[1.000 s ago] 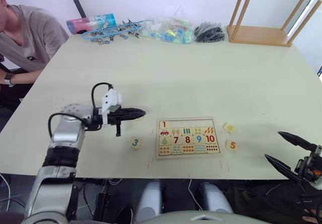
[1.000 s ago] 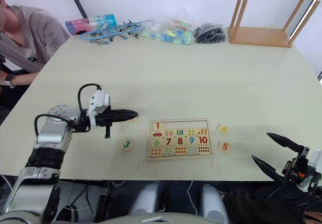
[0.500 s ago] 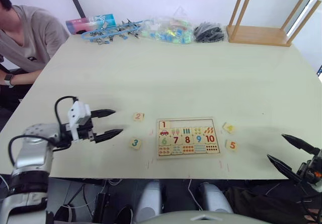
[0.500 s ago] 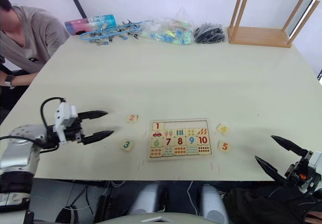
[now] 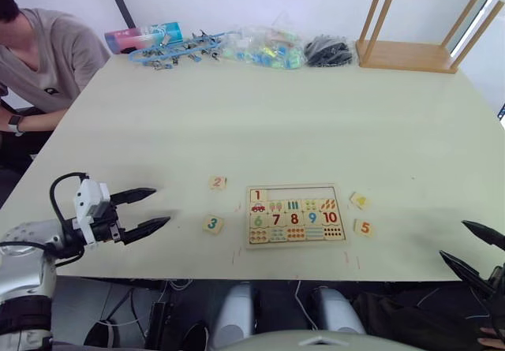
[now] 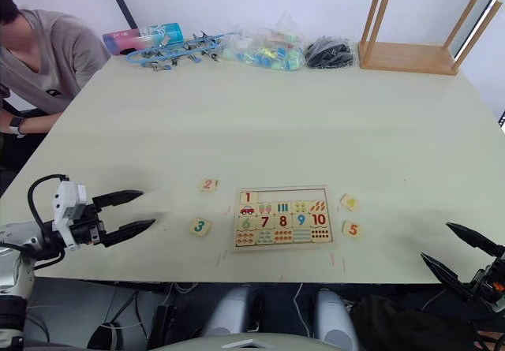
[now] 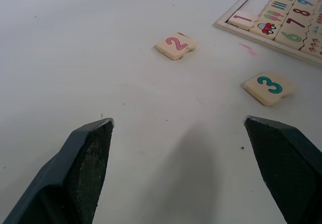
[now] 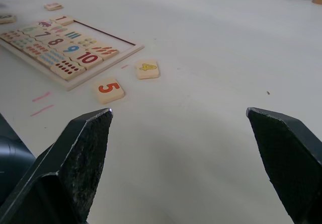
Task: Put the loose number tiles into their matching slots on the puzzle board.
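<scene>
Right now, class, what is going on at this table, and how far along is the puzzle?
A two-armed robot is filling a number puzzle board. Only tile 1 sits in the top row; the other slots are empty. Tiles 2 and 3 lie loose on the table left of the board, 4 and 5 to its right. The left gripper and the right gripper are open and hold nothing. A person sits at the far left corner.

Loose tiles (image 5: 218,182): 2, 3, 4, 5
</scene>
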{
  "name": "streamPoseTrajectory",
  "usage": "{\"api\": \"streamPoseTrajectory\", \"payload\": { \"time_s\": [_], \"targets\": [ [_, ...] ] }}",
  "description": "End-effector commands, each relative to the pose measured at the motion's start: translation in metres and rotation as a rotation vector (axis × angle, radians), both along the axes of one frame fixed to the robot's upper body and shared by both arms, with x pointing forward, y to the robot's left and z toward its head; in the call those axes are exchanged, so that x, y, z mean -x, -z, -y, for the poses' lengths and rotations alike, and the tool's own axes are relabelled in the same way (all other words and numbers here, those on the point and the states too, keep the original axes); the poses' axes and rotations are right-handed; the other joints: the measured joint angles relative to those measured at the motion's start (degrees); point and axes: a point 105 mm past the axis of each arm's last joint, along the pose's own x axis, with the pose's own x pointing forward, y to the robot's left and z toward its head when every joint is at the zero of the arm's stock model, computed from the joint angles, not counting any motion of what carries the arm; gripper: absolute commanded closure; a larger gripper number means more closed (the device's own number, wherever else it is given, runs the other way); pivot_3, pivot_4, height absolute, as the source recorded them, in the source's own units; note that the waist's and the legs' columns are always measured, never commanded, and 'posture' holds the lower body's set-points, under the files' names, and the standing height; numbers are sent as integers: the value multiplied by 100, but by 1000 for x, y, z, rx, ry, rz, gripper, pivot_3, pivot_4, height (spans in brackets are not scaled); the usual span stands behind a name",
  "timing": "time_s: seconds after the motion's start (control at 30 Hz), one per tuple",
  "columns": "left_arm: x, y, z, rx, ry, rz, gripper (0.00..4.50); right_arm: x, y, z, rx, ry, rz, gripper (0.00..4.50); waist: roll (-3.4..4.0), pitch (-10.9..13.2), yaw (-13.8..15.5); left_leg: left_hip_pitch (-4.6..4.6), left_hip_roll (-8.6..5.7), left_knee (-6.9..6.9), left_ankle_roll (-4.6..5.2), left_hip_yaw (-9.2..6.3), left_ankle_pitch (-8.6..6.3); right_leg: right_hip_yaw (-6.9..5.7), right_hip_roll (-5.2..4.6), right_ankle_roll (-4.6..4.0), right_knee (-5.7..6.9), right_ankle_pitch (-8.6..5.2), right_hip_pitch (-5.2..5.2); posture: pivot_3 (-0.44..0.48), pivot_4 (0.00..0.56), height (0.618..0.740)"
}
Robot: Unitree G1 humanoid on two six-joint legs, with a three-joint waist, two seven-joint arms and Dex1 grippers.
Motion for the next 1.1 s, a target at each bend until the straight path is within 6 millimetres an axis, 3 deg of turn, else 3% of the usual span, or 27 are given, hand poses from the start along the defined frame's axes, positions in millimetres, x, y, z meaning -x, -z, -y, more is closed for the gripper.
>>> {"api": "streamPoseTrajectory", "payload": {
  "time_s": [0.03,0.83,1.1],
  "targets": [
    [0,-9,-2,13,-7,53,89,4,-9,5,26,-5,20,0,0,0,-1,0,0,0,0,-1,0,-1,0,0,0,0,0,0,150,737],
    [-4,0,9,2,63,83,89,-5,-9,4,49,-69,71,0,0,-1,-7,1,-3,-6,0,-2,0,-4,-40,-1,-1,0,0,0,150,737],
    [-19,-6,19,-14,161,103,89,-3,-13,-7,8,-118,85,0,-1,-1,13,0,-8,-7,0,-4,0,-10,-43,-1,-1,0,1,0,150,737]
  ]
}}
